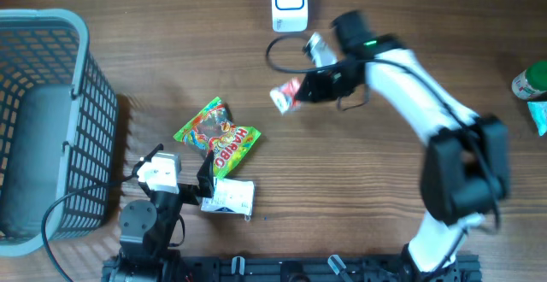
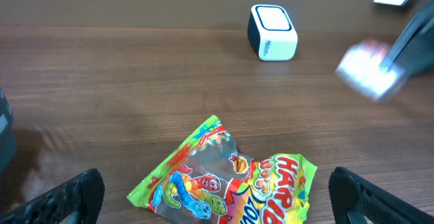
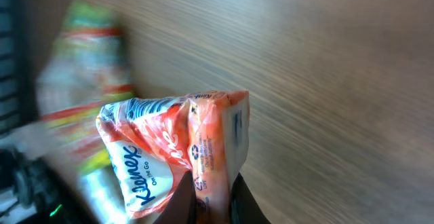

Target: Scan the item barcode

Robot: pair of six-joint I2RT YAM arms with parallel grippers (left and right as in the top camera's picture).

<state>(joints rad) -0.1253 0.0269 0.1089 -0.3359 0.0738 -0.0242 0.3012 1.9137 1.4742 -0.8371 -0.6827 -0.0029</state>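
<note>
Two pincers are in view. My right pincer (image 1: 301,91) is clamped on the tissue pack (image 1: 286,96), which sticks out at the pincer's 9 o'clock, near the scanner (image 1: 289,2) and at its 6 o'clock. In the right wrist view the fingers (image 3: 184,198) pinch the pack's lower edge. My left pincer (image 1: 178,164) stands wide, with the Haribo bag (image 1: 218,135) on the table (image 1: 342,188) at its 1 o'clock.

A mock shop checkout on a wood-grain table (image 1: 342,171): white barcode scanner (image 1: 289,2), grey shopping basket (image 1: 98,120), Haribo sweets bag (image 1: 218,137)
</note>
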